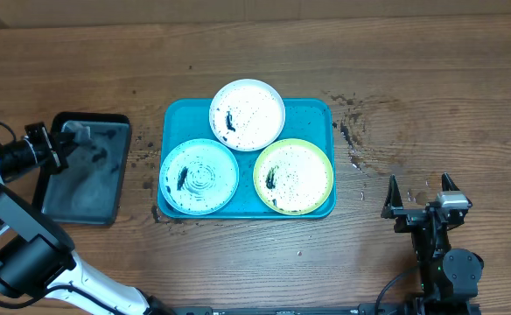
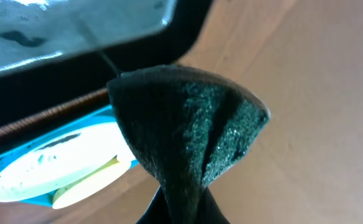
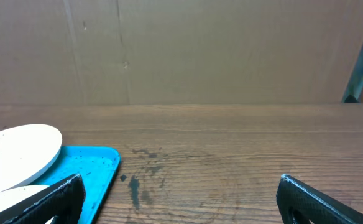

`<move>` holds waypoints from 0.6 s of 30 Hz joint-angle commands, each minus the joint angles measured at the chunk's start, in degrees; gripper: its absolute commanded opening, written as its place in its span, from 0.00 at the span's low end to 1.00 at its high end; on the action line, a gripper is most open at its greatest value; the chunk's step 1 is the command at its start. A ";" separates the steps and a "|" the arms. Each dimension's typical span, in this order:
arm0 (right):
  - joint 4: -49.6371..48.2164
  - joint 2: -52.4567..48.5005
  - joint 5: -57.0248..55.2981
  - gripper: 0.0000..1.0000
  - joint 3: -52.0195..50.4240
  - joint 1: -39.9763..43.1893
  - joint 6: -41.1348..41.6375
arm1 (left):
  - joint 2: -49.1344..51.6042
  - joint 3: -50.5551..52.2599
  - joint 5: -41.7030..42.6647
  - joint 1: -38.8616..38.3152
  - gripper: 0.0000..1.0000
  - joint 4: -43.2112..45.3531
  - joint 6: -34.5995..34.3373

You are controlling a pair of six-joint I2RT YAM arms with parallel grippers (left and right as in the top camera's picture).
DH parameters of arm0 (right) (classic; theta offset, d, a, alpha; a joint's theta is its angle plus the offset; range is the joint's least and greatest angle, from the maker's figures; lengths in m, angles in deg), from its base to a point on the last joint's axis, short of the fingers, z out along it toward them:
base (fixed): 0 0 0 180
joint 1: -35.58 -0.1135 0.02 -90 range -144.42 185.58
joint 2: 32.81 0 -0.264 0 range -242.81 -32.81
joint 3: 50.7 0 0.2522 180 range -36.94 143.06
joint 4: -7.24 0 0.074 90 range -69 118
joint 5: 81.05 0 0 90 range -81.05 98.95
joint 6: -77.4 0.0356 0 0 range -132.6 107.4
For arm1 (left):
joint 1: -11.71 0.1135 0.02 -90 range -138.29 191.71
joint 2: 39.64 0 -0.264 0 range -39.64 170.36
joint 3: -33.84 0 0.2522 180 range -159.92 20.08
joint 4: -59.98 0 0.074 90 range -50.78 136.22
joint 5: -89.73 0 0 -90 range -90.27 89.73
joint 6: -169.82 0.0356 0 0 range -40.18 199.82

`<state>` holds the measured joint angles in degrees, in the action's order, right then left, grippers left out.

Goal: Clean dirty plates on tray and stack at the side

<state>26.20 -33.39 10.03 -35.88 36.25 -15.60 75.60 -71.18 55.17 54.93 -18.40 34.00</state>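
Note:
Three smeared plates lie on the turquoise tray [image 1: 318, 108]: a white plate [image 1: 247, 115] at the back, a light blue plate [image 1: 199, 177] front left, a yellow-green rimmed plate [image 1: 293, 176] front right. My left gripper [image 1: 60, 145] is at the left over the black tray [image 1: 85, 184], shut on a dark green scrubbing pad [image 2: 188, 143]. In the left wrist view the black tray's rim [image 2: 138, 50] and two plates [image 2: 51, 165] show behind the pad. My right gripper [image 1: 422, 198] is open and empty over bare table, right of the turquoise tray [image 3: 88, 171].
The black tray holds grey water. Dark stains and specks mark the wood [image 1: 353, 140] right of the turquoise tray and between the two trays. A cardboard wall [image 3: 181, 50] stands behind the table.

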 commanded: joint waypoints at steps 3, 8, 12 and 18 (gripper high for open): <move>-0.35 0.42 -0.37 1.00 -0.59 -0.07 -0.22 | -1.11 -3.82 -16.13 -0.98 0.04 -1.14 5.44; -0.35 0.42 -0.37 1.00 -0.59 -0.07 -0.22 | 0.57 0.26 -25.38 -3.61 0.04 -1.11 7.82; -0.35 0.42 -0.37 1.00 -0.59 -0.07 -0.22 | 1.09 0.20 -23.78 -4.02 0.04 -2.03 12.48; -0.35 0.42 -0.37 1.00 -0.59 -0.07 -0.22 | -0.52 -7.82 -23.41 -3.65 0.04 -9.90 14.43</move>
<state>26.17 -33.39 10.01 -35.88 36.25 -15.65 76.13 -73.57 32.42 50.85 -26.90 44.97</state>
